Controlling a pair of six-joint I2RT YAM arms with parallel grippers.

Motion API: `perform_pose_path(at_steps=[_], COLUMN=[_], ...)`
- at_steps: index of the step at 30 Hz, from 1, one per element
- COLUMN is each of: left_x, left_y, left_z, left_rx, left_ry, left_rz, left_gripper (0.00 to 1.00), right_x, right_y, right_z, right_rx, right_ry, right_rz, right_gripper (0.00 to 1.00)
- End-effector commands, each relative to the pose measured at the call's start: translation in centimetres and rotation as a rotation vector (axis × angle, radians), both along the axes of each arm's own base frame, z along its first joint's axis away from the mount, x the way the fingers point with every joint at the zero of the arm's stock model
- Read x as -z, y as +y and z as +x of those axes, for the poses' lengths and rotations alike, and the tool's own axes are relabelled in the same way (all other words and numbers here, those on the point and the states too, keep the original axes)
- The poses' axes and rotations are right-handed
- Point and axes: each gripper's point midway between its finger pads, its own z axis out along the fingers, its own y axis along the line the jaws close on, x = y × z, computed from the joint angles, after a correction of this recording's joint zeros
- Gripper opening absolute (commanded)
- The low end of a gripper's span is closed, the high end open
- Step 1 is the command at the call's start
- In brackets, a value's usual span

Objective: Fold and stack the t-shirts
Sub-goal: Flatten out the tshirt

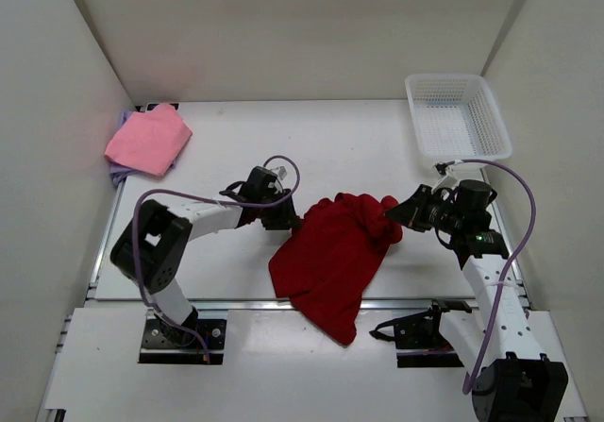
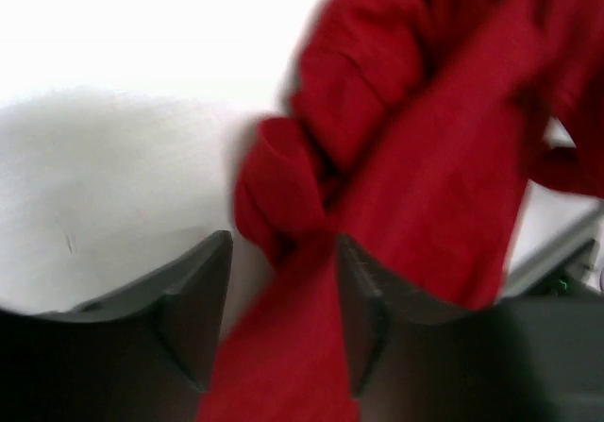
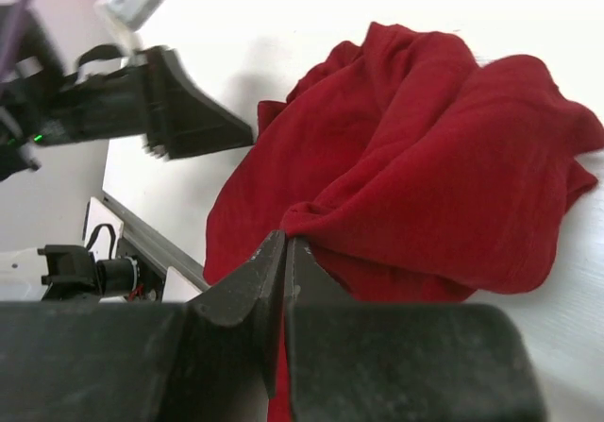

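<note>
While the right claw (image 3: 285, 244) pinches a fold of it, the dark red t-shirt (image 1: 335, 257) lies crumpled mid-way across the bench (image 1: 330, 139), near part overhanging; left claw (image 2: 283, 280) spread, cloth between its fingers.

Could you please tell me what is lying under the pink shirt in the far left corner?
A lavender shirt lies under the pink shirt; only its edges peek out on the left. The rest is covered, so its fold cannot be judged.
</note>
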Motion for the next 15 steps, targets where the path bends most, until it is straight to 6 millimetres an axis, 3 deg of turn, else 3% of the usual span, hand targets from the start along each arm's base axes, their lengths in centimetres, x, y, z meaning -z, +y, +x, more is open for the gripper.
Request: perform_pose_path(at_steps=[1,6,7,9,11,13,15], left_x=[-0.7,1.0,0.6,0.7,1.1,0.6,-1.6], left_y=[-1.1,-1.1,-1.3,-1.7,-1.4,-1.1,-1.2], left_z=[3.3,3.5,3.7,3.4,3.1,3.8,4.8], left_rx=[-0.043,-0.038,-0.036,-0.026,-0.033,-0.066,-0.083], left_ry=[-0.074,-0.048,-0.058,-0.050,-0.045,-0.076,-0.105], left_rz=[0.019,0.085,0.076,0.050,0.061,0.082,0.050], left_gripper=[0.48,0.42,0.36,0.35,0.13,0.00,0.00], right_x=[-1.8,-2.5,-2.6,-2.7,-2.6,-2.8,-3.1], right_y=[0.6,0.7,0.7,0.8,1.1,1.4,1.5], right_z=[0.7,0.8,0.7,0.8,0.7,0.7,0.8], right_rx=[-0.026,-0.029,-0.032,-0.037,-0.043,-0.050,-0.046], right_ry=[-0.078,-0.089,-0.100,-0.108,-0.103,-0.116,-0.108], right_rz=[0.006,0.013,0.013,0.016,0.025,0.033,0.051], right_gripper=[0.00,0.00,0.00,0.00,0.00,0.00,0.00])
